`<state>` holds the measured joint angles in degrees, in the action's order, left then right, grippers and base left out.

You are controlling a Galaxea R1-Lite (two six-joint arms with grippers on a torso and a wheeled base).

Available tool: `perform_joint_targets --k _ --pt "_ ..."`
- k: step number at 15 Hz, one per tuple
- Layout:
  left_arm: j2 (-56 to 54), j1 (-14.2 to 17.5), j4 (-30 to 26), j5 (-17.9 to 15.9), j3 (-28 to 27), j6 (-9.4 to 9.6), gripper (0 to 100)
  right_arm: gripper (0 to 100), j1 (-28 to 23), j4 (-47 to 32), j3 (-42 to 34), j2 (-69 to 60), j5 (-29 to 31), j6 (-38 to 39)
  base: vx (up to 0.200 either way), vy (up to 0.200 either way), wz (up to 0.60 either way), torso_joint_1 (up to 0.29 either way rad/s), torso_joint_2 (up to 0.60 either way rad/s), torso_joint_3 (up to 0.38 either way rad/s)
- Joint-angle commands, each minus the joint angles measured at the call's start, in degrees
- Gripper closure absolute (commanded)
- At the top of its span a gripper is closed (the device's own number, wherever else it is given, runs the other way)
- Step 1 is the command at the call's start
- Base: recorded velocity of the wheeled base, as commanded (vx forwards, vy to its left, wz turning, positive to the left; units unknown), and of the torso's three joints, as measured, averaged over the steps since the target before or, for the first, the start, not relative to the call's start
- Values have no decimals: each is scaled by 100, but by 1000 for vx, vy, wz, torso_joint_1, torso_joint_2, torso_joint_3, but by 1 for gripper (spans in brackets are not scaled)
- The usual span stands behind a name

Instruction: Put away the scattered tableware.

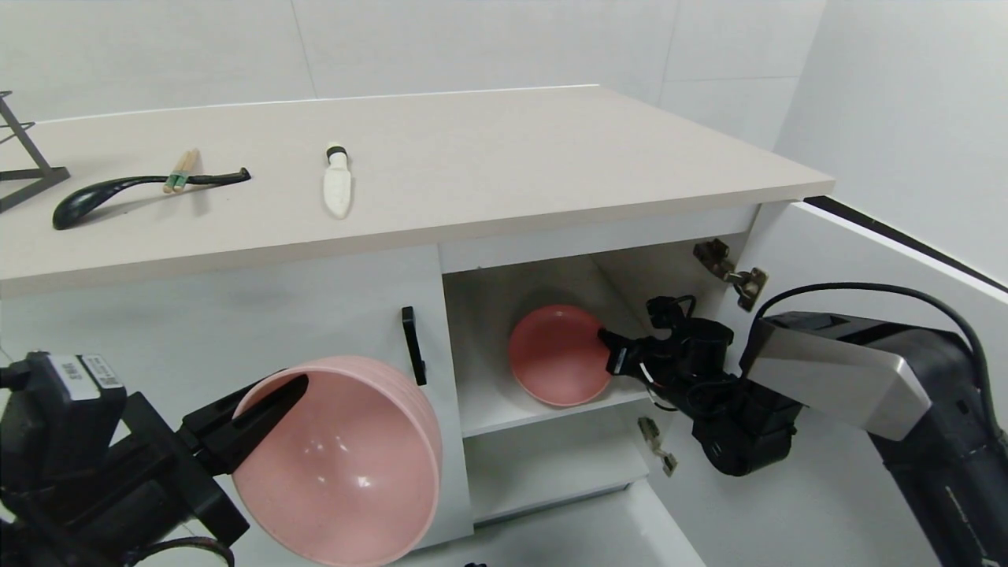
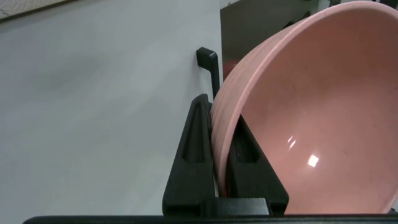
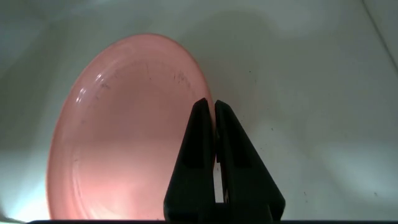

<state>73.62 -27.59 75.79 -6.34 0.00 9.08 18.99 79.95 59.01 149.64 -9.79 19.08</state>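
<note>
In the open cabinet (image 1: 669, 264), upper shelf (image 1: 488, 409): smooth round pink plate (image 1: 555, 354), tilted, my right gripper (image 1: 605, 339) pinched on its rim | Before the shut door (image 1: 236, 315): ribbed glossy pink bowl (image 1: 346, 472), my left gripper (image 1: 276, 398) clamped on its wall | On the matte counter (image 1: 512, 157): curved black spoon (image 1: 118, 189), wooden chopsticks (image 1: 180, 171) across its handle, white knife (image 1: 337, 183).

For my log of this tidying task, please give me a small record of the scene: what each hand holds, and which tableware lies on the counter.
left hand: shut on the rim of the pink bowl, before the closed cabinet door
right hand: shut on the rim of the pink plate, inside the open cabinet, at its upper shelf
on the counter: black ladle, chopsticks across its handle, white utensil
</note>
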Motion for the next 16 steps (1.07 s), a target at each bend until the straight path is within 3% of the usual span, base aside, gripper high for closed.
perform_joint_targets --k 1,15,16 --pt "3 -1 6 1 0 6 100 100 52 -67 207 180 65 -18 0 0 0 0 0 0" --pt "12 -10 -3 1 0 6 100 100 96 -515 866 426 566 -141 0 0 0 0 0 0" --pt "12 -10 -3 1 0 -3 100 0 87 -506 875 452 575 -141 0 0 0 0 0 0"
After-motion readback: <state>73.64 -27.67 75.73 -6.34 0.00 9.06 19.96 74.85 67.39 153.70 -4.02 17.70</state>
